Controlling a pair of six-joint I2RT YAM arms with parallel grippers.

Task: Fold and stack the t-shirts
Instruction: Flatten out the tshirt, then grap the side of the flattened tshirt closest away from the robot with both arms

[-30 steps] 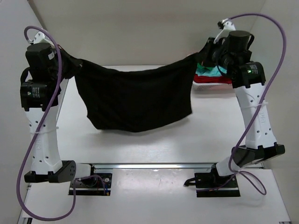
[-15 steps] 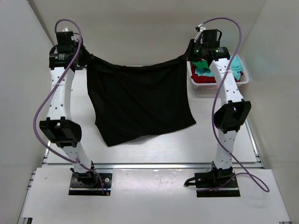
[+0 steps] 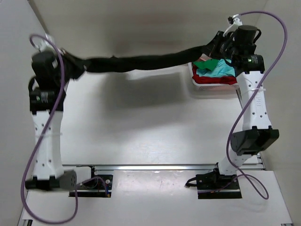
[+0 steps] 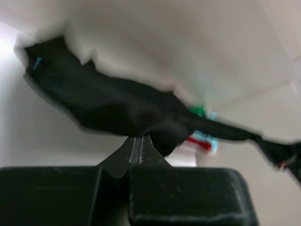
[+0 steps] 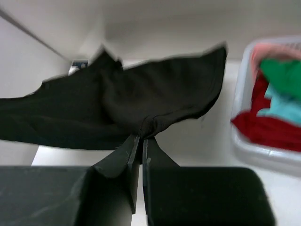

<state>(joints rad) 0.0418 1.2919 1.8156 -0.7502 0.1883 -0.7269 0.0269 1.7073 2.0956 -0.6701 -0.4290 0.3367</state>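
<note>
Well above the far part of the table (image 3: 141, 127), the black t-shirt (image 3: 141, 61) hangs stretched between the two arms. It forms a narrow, bunched band running from left to right, and no part of it touches the surface. Its shadow lies on the table just nearer than the band.

The left gripper (image 3: 79, 66) has the left end of the cloth. In the left wrist view its jaws are pressed together, with a fold of the black cloth pinched at their tips. From there the cloth spreads away up and to the left. A small pale-blue neck label (image 4: 36, 61) shows near that far upper-left end.

The right gripper (image 3: 212, 47) has the right end, over the left side of the basket (image 3: 216, 87). In the right wrist view its jaws are clamped on a gathered bit of the hem. The cloth fans out above them and trails off to the left.

The basket stands on the far right of the table, beside the right arm. A green shirt (image 3: 209, 63) and a teal shirt (image 3: 225, 69) lie crumpled in it on top of a red shirt (image 3: 214, 79). The wrist views are blurred, so finer detail of the cloth is hard to make out.
</note>
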